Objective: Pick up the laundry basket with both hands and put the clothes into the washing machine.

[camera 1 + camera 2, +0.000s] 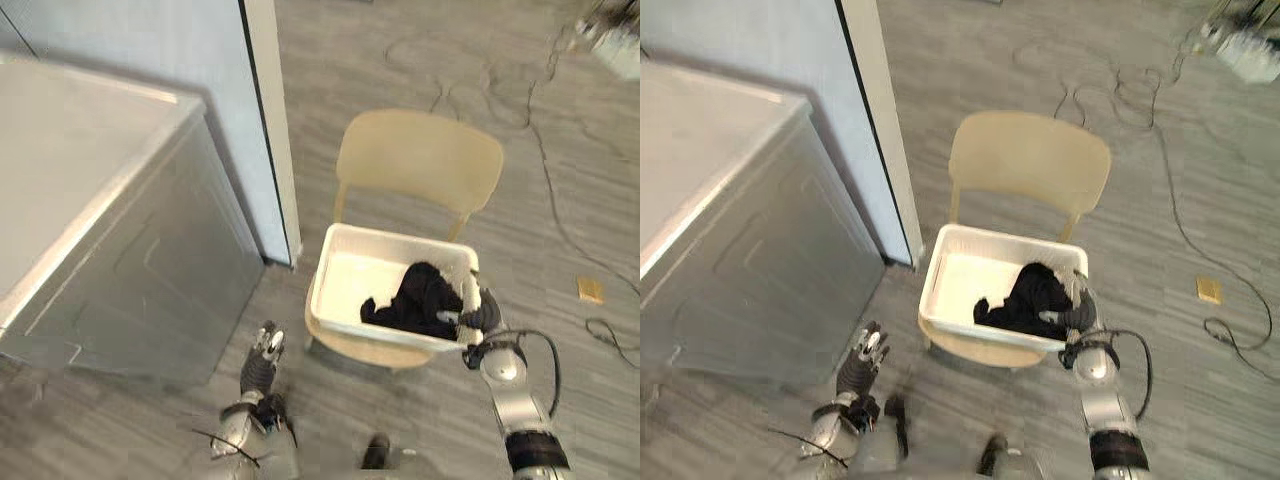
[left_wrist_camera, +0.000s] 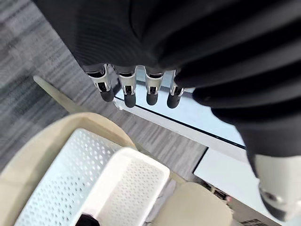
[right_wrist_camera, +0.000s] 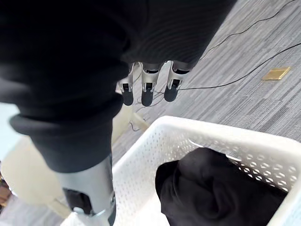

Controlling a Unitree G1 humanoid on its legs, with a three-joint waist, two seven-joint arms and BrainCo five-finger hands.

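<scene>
A white perforated laundry basket [image 1: 330, 272] rests on the seat of a beige chair [image 1: 420, 155]. Black clothes [image 1: 425, 295] lie bunched in its right half. My right hand [image 1: 483, 315] is at the basket's near right corner, its fingers [image 3: 146, 89] straight and open above the rim [image 3: 211, 129] and the clothes [image 3: 211, 188]. I cannot tell if it touches the rim. My left hand [image 1: 262, 360] is low, near and to the left of the chair and apart from the basket, its fingers [image 2: 127, 89] straight and open; the basket [image 2: 117, 179] lies past them. The silver washing machine [image 1: 120, 250] stands at the left.
A pale wall panel with a white post [image 1: 270, 120] stands between the machine and the chair. Cables [image 1: 560, 200] trail over the grey floor at the right, near a small tan object [image 1: 591, 290].
</scene>
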